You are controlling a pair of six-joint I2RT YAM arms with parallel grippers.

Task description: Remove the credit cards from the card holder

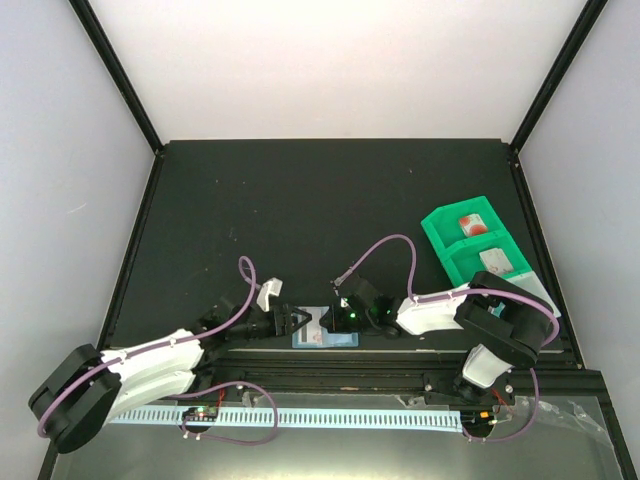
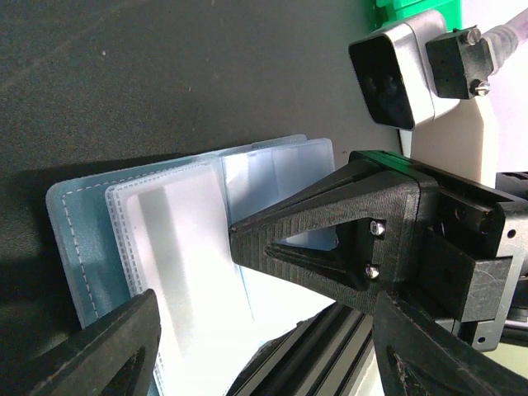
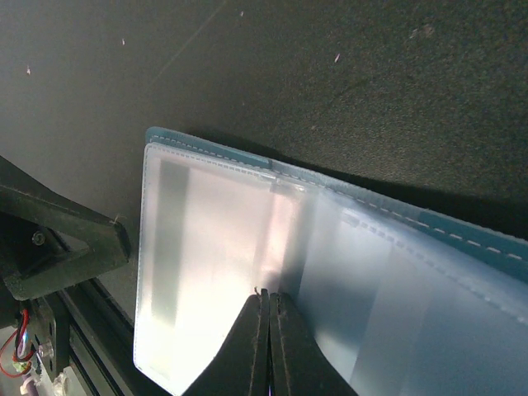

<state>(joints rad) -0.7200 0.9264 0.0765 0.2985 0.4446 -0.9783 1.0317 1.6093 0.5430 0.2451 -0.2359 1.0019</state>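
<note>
At table's near edge, card holder is laid open btwn both hands. Right hand is clenched, tips set at its fold; left hand is released. Holder should be kept pinned while open edge of sleeve is approached flat, w/o creasing.

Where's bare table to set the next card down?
Widest bare stretch: the far half of the table, from the back edge toward the middle, left of the green tray. Crowded: the near middle, where the left gripper and right gripper meet over the card holder, and the near right around the tray.
</note>
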